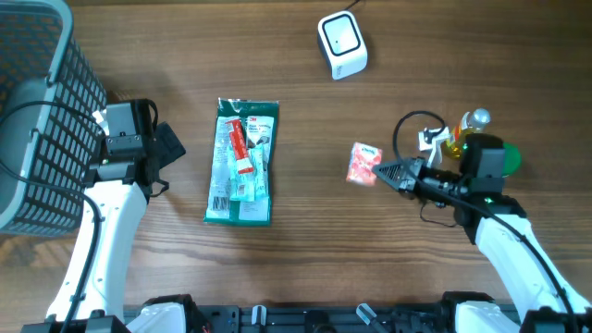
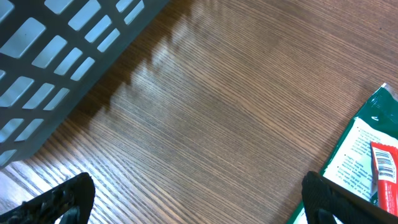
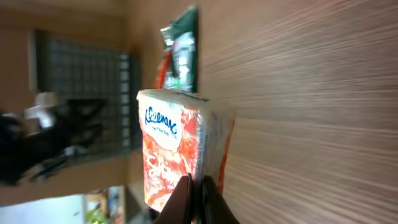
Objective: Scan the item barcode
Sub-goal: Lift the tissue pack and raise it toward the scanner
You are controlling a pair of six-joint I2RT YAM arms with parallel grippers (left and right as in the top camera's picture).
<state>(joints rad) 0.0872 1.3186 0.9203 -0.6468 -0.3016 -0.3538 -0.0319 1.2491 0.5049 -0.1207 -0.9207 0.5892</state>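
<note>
Step in hand: item looks picked up, not yet shown to the scanner; judged from how the things lie now.
Table: brown wood-grain table [image 1: 305,231], carries everything, matt, grain runs left-right in overhead view.
Basket: grey plastic lattice basket [image 1: 37,111] at the table's far left edge, just beside the left arm.
Green pack: flat green plastic pack with a red tube on top, lies flat approx. mid-table, untouched, well apart from both tools.
Left tool: left tool [image 2: 199,202], jaws stand fully wide, holds nothing, hovers over bare wood between basket and green pack.
Scanner: small white rounded barcode scanner [image 1: 342,44] at the top of the table, well apart from the item.
Item: small red-and-white Kleenex tissue pack [image 3: 183,152], in the right tool, right of the green pack.
Right tool: right tool [image 3: 194,199], jaws closed tight, pinching the tissue pack's edge.
Next move: prob. carry pack up to the scanner w/ barcode side facing its window; which face has the barcode, cannot tell.
Room: blurred in right wrist view, no details.
</note>
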